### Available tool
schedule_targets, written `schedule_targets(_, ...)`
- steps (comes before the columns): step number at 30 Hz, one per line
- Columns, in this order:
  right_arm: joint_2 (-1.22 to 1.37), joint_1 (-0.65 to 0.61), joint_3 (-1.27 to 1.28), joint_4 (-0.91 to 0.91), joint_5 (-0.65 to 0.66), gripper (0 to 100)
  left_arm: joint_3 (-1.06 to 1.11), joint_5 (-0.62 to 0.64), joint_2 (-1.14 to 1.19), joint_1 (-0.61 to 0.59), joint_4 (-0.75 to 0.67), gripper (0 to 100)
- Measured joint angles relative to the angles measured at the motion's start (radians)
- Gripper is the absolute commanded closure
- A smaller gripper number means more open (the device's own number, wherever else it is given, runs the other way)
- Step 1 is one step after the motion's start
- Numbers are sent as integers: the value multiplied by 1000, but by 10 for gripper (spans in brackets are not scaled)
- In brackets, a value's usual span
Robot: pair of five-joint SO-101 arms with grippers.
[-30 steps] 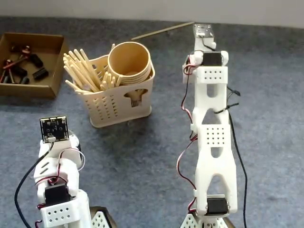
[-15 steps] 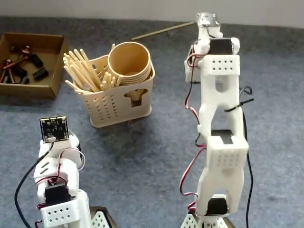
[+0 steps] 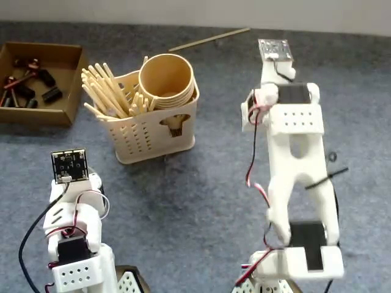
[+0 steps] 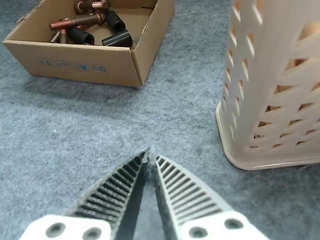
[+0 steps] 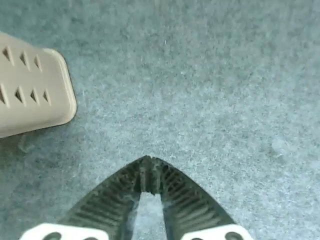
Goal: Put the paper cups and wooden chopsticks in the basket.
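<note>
The cream slotted basket (image 3: 156,125) stands left of the middle and holds a stack of paper cups (image 3: 166,78) and several wooden chopsticks (image 3: 107,91). One loose chopstick (image 3: 209,39) lies on the grey mat at the far edge. My right arm (image 3: 296,140) stretches up the right side, and its wrist (image 3: 275,52) is short of that chopstick. My right gripper (image 5: 149,161) is shut on nothing above bare mat, beside the basket's corner (image 5: 30,95). My left gripper (image 4: 150,156) is shut and empty, low over the mat near the basket's wall (image 4: 270,100).
A brown cardboard box (image 3: 40,82) with bolts and black parts sits at the far left, and the left wrist view has the box (image 4: 90,65) ahead of the gripper. My left arm (image 3: 73,207) stands at the near left. Open mat lies between the arms.
My right arm has drawn back from the far edge and swung to the right. The loose chopstick stays where it lay. The left arm has not moved.
</note>
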Motion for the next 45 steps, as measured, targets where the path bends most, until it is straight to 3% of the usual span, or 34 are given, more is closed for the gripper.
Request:
schedule_targets(8, -402, -17, 569, -273, -3, 993, 0, 0, 0, 0, 0, 992)
schedule_targets(14, -631, -20, 769, -356, -11, 993, 0, 0, 0, 0, 0, 992)
schedule_targets(35, -1313, -20, 1255, -367, -11, 993, 0, 0, 0, 0, 0, 992)
schedule_targets(45, -1611, -20, 1433, -367, -12, 993, 0, 0, 0, 98, 91, 993)
